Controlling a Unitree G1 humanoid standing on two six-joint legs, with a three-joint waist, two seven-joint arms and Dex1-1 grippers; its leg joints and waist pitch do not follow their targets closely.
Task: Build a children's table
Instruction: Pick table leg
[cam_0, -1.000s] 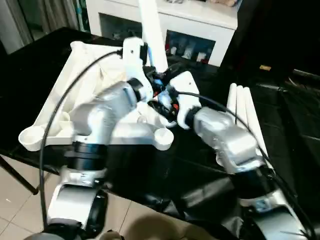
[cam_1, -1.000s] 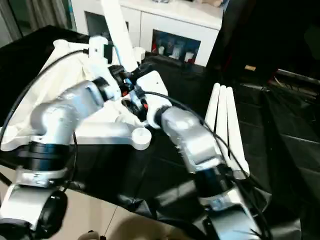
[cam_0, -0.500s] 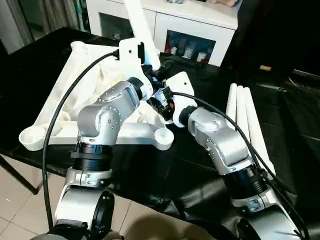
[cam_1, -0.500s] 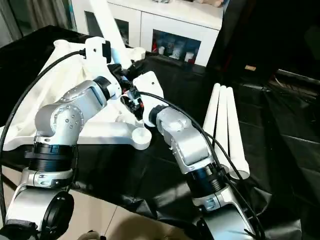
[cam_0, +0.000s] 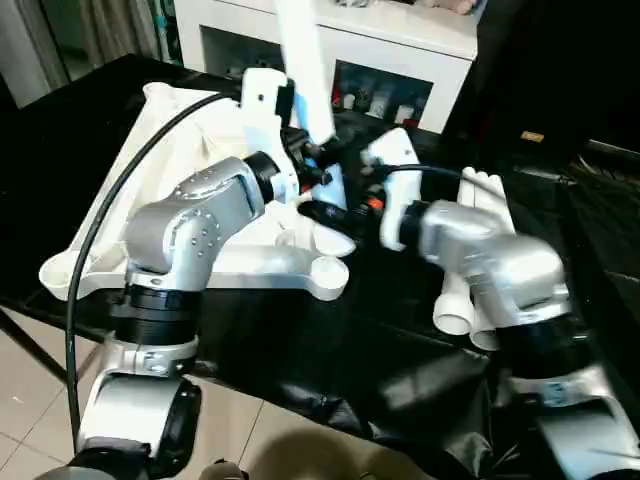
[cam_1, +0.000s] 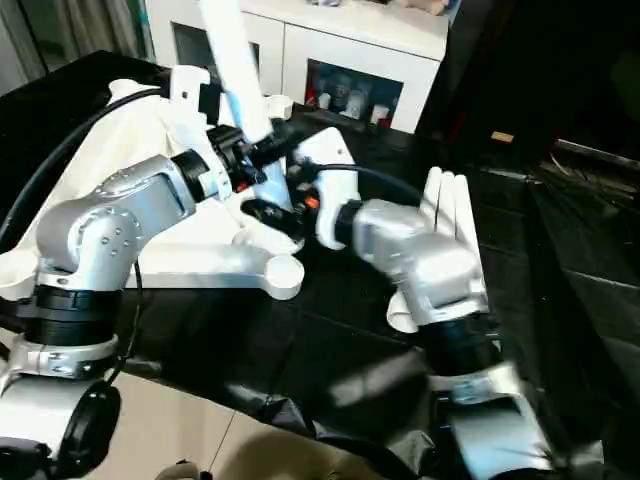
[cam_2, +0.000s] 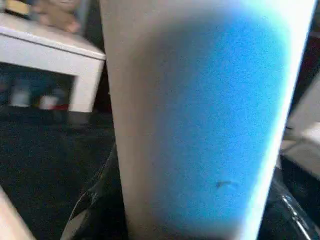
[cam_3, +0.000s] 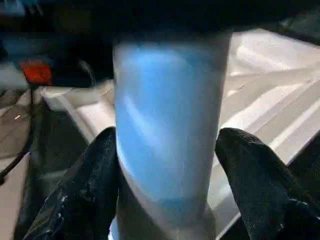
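The white tabletop (cam_0: 112, 205) lies upside down on the black worktable, ribs and round corner sockets facing up. One white tube leg (cam_0: 303, 70) rises at its near right corner, a little tilted. My left gripper (cam_0: 318, 157) is shut on this leg partway up, and the left wrist view has the leg (cam_2: 200, 115) pressed close. Lower down, my right gripper (cam_3: 167, 185) is open, one black finger (cam_3: 252, 185) standing slightly off the leg (cam_3: 165, 125). Three more legs (cam_0: 482, 235) lie side by side to the right.
A white cabinet (cam_0: 400, 45) with open shelves stands behind the worktable. The black sheet (cam_0: 400, 380) hangs wrinkled over the near edge, with tiled floor (cam_0: 30, 400) below. My right forearm (cam_0: 500, 270) lies above the spare legs.
My left gripper has closed on the standing leg. The right gripper has opened and its arm has swung to the right. The leg stands straighter than half a second ago.
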